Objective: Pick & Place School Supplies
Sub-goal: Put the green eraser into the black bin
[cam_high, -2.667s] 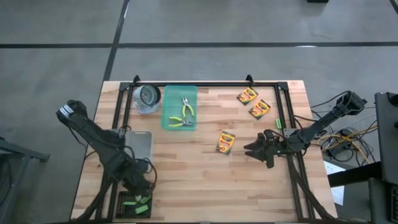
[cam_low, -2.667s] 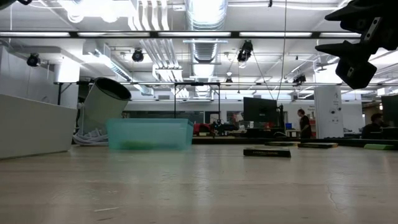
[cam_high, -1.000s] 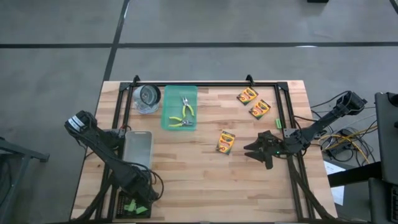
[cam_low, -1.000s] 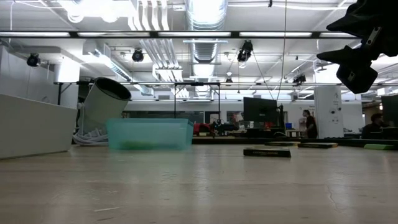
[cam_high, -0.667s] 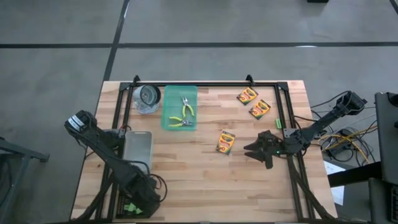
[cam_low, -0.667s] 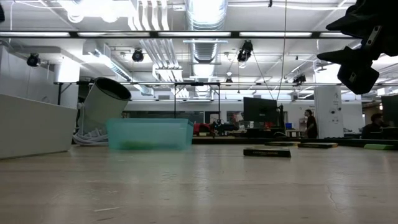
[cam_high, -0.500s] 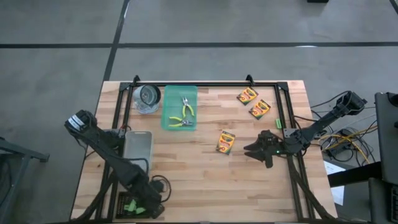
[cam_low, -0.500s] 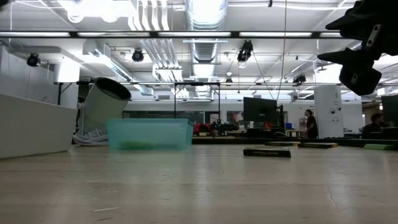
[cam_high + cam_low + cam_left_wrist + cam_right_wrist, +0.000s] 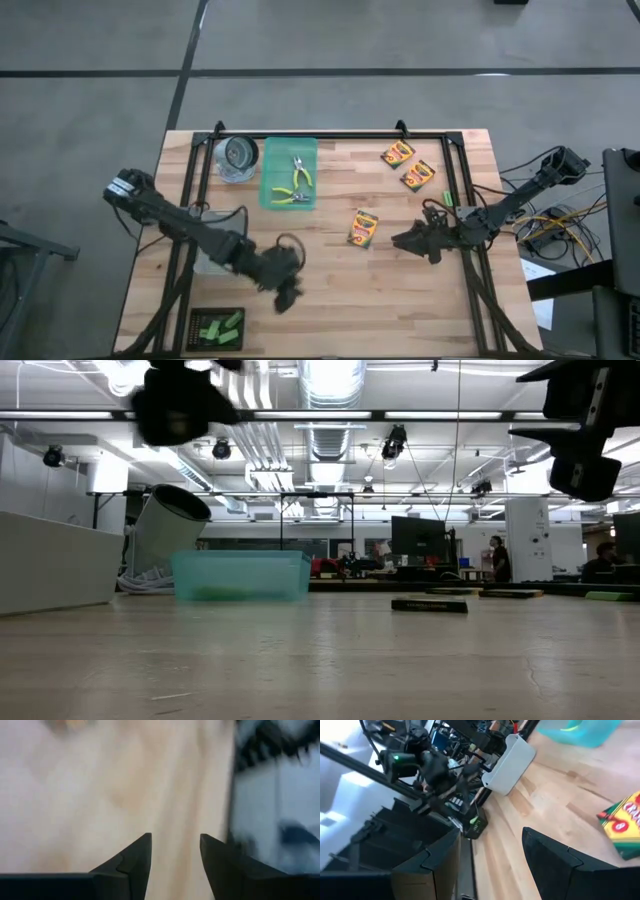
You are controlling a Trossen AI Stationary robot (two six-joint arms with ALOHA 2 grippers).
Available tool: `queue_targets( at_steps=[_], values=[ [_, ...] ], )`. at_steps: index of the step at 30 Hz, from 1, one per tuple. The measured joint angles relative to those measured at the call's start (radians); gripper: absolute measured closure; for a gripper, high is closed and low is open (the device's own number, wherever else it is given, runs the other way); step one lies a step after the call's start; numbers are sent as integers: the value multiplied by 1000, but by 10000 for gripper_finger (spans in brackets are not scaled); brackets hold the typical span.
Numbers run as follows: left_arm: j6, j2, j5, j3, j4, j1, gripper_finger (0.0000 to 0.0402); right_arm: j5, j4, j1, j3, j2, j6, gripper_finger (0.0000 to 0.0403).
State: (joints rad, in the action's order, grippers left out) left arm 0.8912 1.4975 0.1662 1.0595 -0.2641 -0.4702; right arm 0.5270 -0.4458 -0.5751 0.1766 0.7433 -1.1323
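Three yellow-orange crayon boxes lie flat on the wood: two point(image 9: 398, 153) point(image 9: 418, 175) at the far right and one point(image 9: 363, 227) near the middle. Two pliers point(image 9: 293, 184) with yellow-green handles lie in the teal tray point(image 9: 270, 195). Green blocks point(image 9: 220, 326) sit in a black holder at the near left. My left gripper point(image 9: 284, 298) hangs open over bare wood point(image 9: 175, 840), right of that holder, with nothing between its fingers. My right gripper point(image 9: 402, 242) is open above the table, right of the middle crayon box point(image 9: 625, 827).
A clear plastic bin point(image 9: 222, 228) lies at the left, partly under my left arm. A round tin point(image 9: 238, 157) stands beside the teal tray. A black frame's rails point(image 9: 460, 170) run along the far, left and right sides. A small green piece point(image 9: 449, 199) lies near the right rail.
My left gripper has swung up and away from the black holder of green blocks at the near left, toward the table's right and a little toward the far edge. It now shows at the low view's top left. Its fingers are now wider apart. My right gripper has barely moved.
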Motion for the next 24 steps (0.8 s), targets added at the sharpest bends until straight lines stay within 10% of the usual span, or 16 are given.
queue_targets(
  at_steps=[6,10,18,24],
  values=[
    [-199,-2,379,0,201,127,229,55,13,0,48,0,20,197],
    [-254,-17,418,1,256,208,229,154,171,0,152,-2,115,198],
    [-272,-45,355,1,255,383,229,239,1087,38,549,0,-212,198],
    [-294,-42,2,2,308,590,229,232,1756,75,789,63,-670,198]
  ],
)
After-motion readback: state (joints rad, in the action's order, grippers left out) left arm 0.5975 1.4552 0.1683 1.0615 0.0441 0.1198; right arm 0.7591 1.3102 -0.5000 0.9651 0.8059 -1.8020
